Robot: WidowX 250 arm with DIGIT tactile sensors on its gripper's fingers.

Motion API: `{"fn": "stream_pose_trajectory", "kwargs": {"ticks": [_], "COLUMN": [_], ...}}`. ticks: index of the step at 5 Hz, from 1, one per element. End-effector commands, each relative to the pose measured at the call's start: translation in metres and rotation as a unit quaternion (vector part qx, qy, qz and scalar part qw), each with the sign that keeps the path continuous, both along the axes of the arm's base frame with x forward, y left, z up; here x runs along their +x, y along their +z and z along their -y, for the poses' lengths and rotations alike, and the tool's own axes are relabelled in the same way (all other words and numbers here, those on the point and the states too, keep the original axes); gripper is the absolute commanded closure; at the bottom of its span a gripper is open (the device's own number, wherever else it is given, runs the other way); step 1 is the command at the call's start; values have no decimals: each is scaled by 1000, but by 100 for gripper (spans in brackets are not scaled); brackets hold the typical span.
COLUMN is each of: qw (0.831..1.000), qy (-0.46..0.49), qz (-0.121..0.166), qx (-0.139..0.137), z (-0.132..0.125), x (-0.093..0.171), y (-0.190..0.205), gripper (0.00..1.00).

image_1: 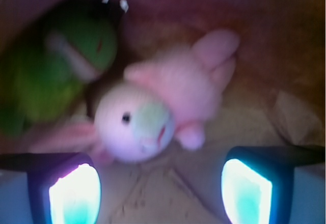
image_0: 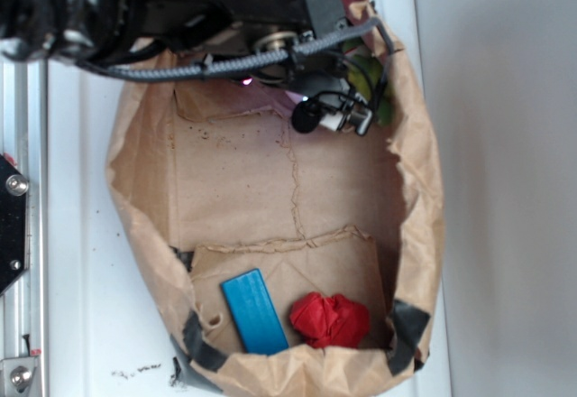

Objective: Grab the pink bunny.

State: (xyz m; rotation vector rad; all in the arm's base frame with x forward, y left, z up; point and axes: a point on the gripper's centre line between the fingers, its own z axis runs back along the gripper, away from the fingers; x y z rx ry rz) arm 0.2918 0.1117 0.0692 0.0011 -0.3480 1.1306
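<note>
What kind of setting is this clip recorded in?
Probably a lab tabletop test rig, not a home: a taped brown paper bin on a white surface holds toys, namely a pink bunny, green plush, red cloth ball and blue block.

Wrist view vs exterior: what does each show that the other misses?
Only the wrist view shows the pink bunny lying on brown paper, with the gripper open above it and its fingers apart, not touching it. Only the exterior view shows the whole paper bag, the blue block and the red cloth ball at its far end, plus the arm covering the bunny's spot. Both catch the green plush, in the exterior view only a sliver.
</note>
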Motion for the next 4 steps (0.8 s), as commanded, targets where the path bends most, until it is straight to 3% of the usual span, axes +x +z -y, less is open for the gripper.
{"fn": "stream_pose_trajectory", "kwargs": {"ticks": [1, 2, 3, 4], "qw": [997, 996, 995, 995], "qy": [65, 76, 72, 64], "qz": [44, 55, 70, 72], "qx": [26, 7, 9, 31], "z": [-19, -21, -13, 2], "x": [14, 18, 20, 23], "y": [13, 17, 10, -3], "gripper": [0, 0, 0, 0]}}
